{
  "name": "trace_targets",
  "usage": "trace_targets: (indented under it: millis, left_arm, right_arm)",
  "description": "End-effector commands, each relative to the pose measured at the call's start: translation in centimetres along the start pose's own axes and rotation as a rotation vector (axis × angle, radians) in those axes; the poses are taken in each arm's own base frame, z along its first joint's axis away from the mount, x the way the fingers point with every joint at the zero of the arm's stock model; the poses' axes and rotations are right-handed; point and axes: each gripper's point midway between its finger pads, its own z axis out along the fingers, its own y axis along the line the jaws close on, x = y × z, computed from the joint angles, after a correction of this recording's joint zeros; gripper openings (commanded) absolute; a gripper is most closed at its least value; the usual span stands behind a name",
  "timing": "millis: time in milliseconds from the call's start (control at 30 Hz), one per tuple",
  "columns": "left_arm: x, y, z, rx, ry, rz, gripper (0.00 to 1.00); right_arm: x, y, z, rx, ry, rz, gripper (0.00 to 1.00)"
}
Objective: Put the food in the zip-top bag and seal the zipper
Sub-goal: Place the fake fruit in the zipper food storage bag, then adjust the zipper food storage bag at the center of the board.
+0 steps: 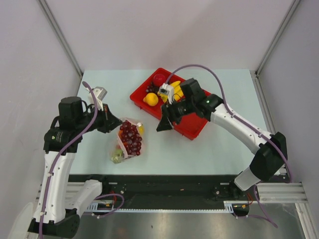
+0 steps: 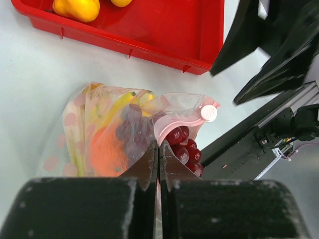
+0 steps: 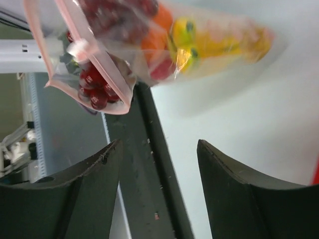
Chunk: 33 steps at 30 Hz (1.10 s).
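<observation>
The zip-top bag point(image 1: 127, 143) hangs from my left gripper over the table, left of the red tray. Dark red grapes point(image 1: 130, 136) sit at its mouth, with an orange point(image 2: 106, 152) and a banana point(image 2: 119, 105) deeper inside. My left gripper point(image 1: 112, 122) is shut on the bag's mouth edge point(image 2: 159, 147), beside the pink zipper point(image 2: 175, 124) and its white slider point(image 2: 209, 113). My right gripper point(image 1: 164, 124) hangs open and empty to the right of the bag, by the tray's near-left side. In the right wrist view the bag point(image 3: 199, 40) hangs beyond the open fingers point(image 3: 159, 149).
The red tray point(image 1: 192, 127) at the table's back centre holds a red apple point(image 1: 158, 79), a yellow-orange fruit point(image 1: 150, 99) and bananas point(image 1: 176, 90). The table's front edge and a black rail point(image 1: 164, 186) run just below the bag.
</observation>
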Motion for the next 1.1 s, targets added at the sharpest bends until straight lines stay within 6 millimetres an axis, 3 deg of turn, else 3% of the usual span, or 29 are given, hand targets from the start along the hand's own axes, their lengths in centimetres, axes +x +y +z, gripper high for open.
trace_targets:
  millis: [0, 400, 733, 933, 967, 1000, 1067]
  left_arm:
    - [-2.3, -0.2, 0.2, 0.009, -0.078, -0.013, 0.0]
    - [-3.7, -0.1, 1.3, 0.029, -0.076, -0.075, 0.0]
    - [-3.6, 0.2, 1.5, 0.025, -0.067, -0.075, 0.0]
    - [-3.5, 0.2, 1.4, 0.028, -0.063, -0.072, 0.0]
    - [-3.4, 0.2, 1.5, 0.032, -0.057, -0.075, 0.0]
    - [-3.4, 0.2, 1.4, 0.031, -0.06, -0.073, 0.0]
    - [-3.4, 0.1, 1.3, 0.033, -0.054, -0.065, 0.0]
  right_arm:
    - [-1.8, 2.1, 0.3, -0.071, -0.108, -0.021, 0.66]
    - [1.9, 1.9, 7.1, -0.121, -0.032, 0.068, 0.6]
    - [4.0, -0.2, 9.0, -0.067, -0.01, 0.088, 0.56]
    - [3.3, 0.4, 9.6, -0.121, -0.041, 0.093, 0.53]
    - [3.0, 0.8, 9.6, -0.14, -0.051, 0.084, 0.49]
    - [3.2, 1.5, 9.7, -0.178, -0.04, 0.077, 0.29]
    - [2.2, 2.3, 9.4, -0.214, -0.068, 0.077, 0.08]
